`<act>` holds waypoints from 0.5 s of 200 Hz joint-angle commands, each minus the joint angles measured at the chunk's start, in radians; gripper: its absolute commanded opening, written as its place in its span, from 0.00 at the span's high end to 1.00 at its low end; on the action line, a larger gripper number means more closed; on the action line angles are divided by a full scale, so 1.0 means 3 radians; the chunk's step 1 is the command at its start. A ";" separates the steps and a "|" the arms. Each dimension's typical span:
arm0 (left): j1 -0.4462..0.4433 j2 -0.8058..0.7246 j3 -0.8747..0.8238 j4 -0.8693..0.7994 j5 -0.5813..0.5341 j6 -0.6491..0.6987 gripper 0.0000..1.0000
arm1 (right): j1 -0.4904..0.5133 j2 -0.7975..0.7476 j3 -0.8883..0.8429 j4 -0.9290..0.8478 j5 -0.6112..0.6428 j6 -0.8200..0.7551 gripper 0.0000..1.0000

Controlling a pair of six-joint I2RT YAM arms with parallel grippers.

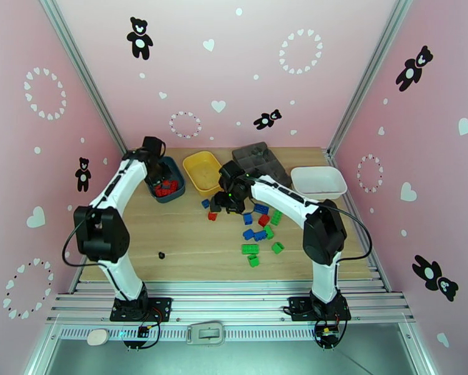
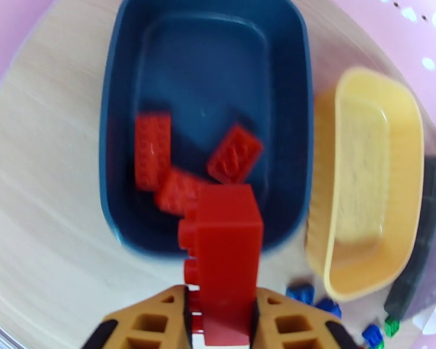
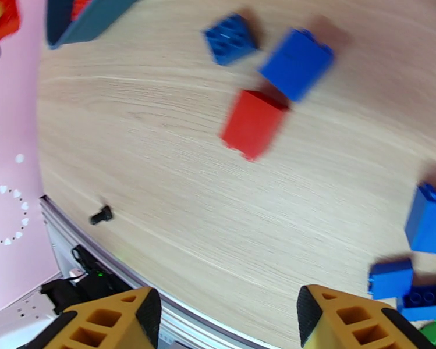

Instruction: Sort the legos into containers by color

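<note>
desk: where is the left gripper?

photographer: lower centre of the left wrist view. it is clamped on a red studded plastic lego brick, which stands upright over the near rim of the dark teal-blue rounded plastic tray. three red lego bricks lie on the tray floor, mid-frame.

desk: and the right gripper?

photographer: at the bottom edge of the right wrist view, jaws wide apart with nothing between them, above the wooden table. a loose red brick lies upper centre, with two blue lego bricks just above it and more blue ones at lower right. a tiny black bit sits at the left.

desk: the other containers?

photographer: in the overhead view, the yellow plastic tray sits at the back of the table, just right of the blue one. the white plastic tray is at centre right. a dark grey compartment tray lies between the two. green lego bricks are scattered at frame centre, below a cluster of blue and red ones.
</note>
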 commanded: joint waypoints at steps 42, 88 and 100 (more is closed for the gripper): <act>0.0017 0.0207 0.0281 -0.0146 0.0180 0.0262 0.31 | -0.0030 -0.0157 -0.0118 -0.0194 0.0121 -0.0066 0.33; -0.0340 -0.0277 -0.0312 0.0091 0.0252 0.0331 0.29 | -0.0107 -0.0424 -0.0591 -0.0047 0.0169 -0.0058 0.31; -0.0488 -0.0408 -0.0503 0.0160 0.0267 0.0356 0.29 | -0.0133 -0.0494 -0.0686 -0.0016 0.0183 -0.0070 0.30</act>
